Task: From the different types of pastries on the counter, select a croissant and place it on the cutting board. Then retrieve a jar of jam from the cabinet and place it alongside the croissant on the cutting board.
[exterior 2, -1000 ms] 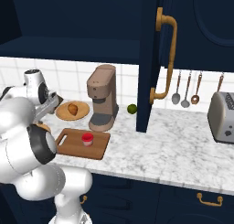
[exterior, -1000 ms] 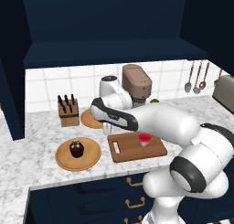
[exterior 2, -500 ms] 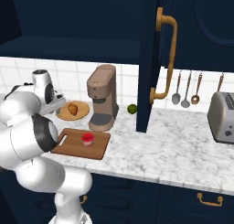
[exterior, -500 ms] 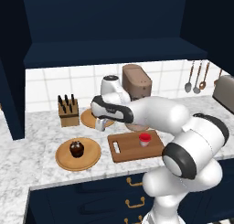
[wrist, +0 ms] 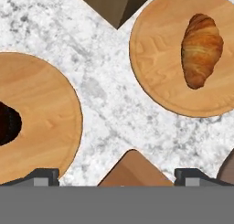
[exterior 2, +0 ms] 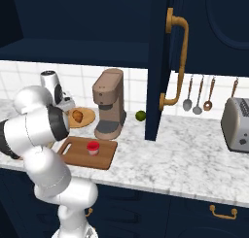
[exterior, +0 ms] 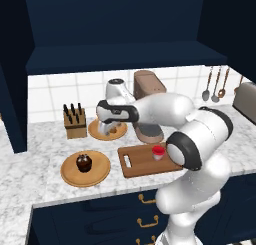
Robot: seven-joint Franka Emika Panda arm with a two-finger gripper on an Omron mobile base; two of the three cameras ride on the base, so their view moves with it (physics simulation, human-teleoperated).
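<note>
- Two round wooden plates on the marble table (exterior: 50, 179): croissant plate (wrist: 155, 67) at the back beside the knife block (exterior: 75, 124); cupcake plate (exterior: 102, 171) nearer the front edge, well apart from the first.
- Golden-brown croissant (wrist: 201, 49) lying on its plate, at about the middle; seen also in the right base view (exterior 2: 77, 116), just left of the brown coffee machine (exterior 2: 109, 103).
- Dark chocolate cupcake (exterior: 84, 163) upright at the middle of its plate.
- Rectangular cutting board (exterior: 142, 161) flat on the table in front of the coffee machine, slot handle at its left short end; one corner poking into the bottom of the hand view (wrist: 132, 173).
- Small jar of jam (exterior: 158, 152) with red lid standing upright on the board, toward the end away from the handle; visible too from the right (exterior 2: 92, 147).
- Gripper (wrist: 116, 177) hanging above the table between the two plates and the board corner, croissant off to one side and apart from it; fingertips (wrist: 43, 176) spread wide, nothing between them.
- Green lime (exterior 2: 140, 115) on the table right of the coffee machine, beside the open navy cabinet door (exterior 2: 158, 62) with brass handle.
- Silver toaster (exterior 2: 237, 125) at far right; utensils (exterior 2: 197, 93) hanging on the tiled wall.
- Navy wall cabinet (exterior: 115, 34) above, recessed shelf dark.
</note>
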